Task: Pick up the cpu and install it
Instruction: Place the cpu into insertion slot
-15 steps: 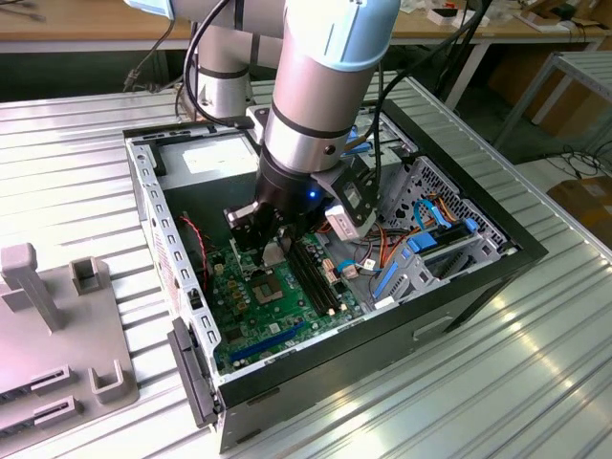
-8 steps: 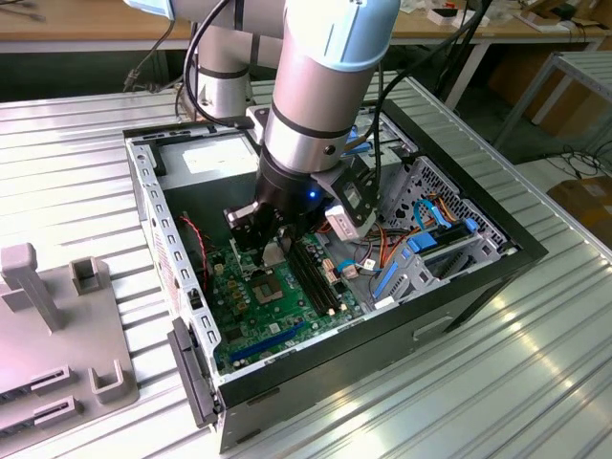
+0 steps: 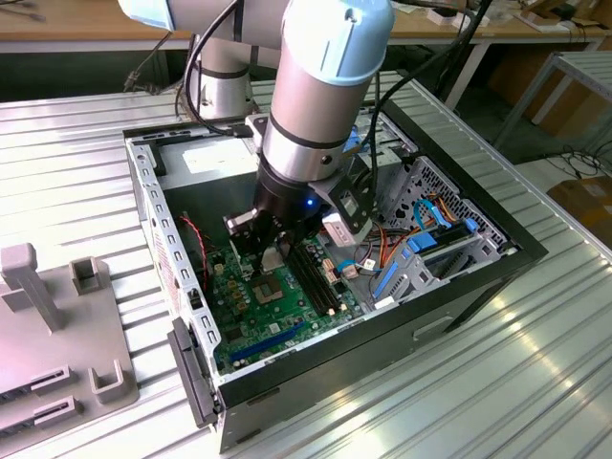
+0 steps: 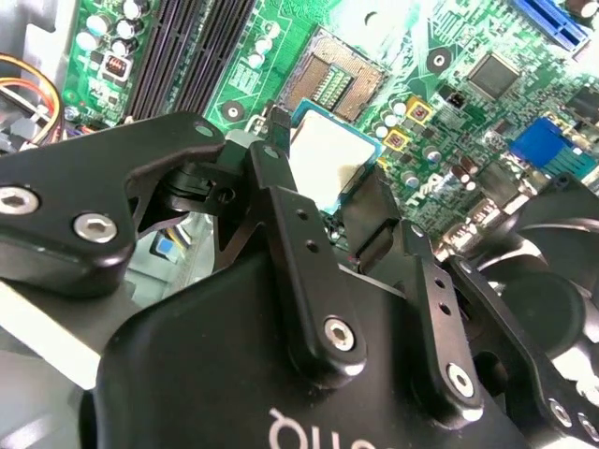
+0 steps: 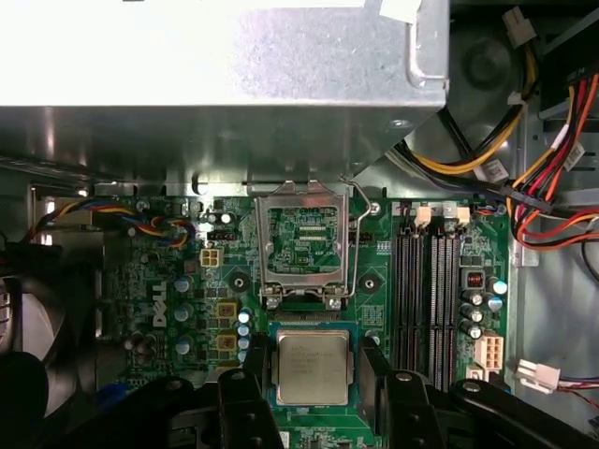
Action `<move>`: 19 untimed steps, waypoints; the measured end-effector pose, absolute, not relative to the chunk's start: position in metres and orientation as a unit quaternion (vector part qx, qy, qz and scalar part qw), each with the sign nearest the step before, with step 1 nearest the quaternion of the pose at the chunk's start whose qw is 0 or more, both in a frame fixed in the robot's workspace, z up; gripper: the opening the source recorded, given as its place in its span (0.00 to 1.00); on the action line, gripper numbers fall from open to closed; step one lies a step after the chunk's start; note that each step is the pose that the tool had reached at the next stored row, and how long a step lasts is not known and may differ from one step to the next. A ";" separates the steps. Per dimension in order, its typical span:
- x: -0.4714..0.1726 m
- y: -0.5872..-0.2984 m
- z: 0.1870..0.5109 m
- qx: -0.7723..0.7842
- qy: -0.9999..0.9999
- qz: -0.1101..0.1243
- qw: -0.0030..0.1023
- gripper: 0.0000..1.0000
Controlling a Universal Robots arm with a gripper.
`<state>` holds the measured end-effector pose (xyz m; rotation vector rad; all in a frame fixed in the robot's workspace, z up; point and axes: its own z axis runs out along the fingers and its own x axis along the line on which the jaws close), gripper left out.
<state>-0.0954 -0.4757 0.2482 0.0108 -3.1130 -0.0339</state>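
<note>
because the cpu (image 5: pixel 314 367) looks light, stiff, thin and likely fragile underneath, the gripper (image 5: pixel 314 346), closed on two opposite edges, suits it, holding it over the motherboard (image 5: pixel 379 313) just beside the open socket (image 5: pixel 304 241).

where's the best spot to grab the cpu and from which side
By two opposite edges, coming from above the metal face. The cpu is a thin flat square, so likely only its edges give purchase; the pincer clamps it that way over the motherboard.
</note>
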 end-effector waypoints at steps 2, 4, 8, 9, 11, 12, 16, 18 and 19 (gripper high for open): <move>-0.095 -0.476 0.245 0.004 -1.000 -0.011 0.014 0.47; -0.096 -0.478 0.241 0.009 -1.000 -0.011 0.014 0.47; -0.096 -0.482 0.234 0.017 -1.000 -0.012 0.014 0.47; -0.096 -0.482 0.233 0.017 -1.000 -0.012 0.014 0.47; -0.097 -0.482 0.228 0.016 -1.000 -0.012 0.014 0.47; -0.098 -0.482 0.227 0.016 -1.000 -0.012 0.014 0.47; -0.098 -0.484 0.224 0.016 -1.000 -0.012 0.014 0.47; -0.098 -0.486 0.221 0.016 -1.000 -0.012 0.014 0.47; -0.098 -0.486 0.220 0.016 -1.000 -0.012 0.014 0.47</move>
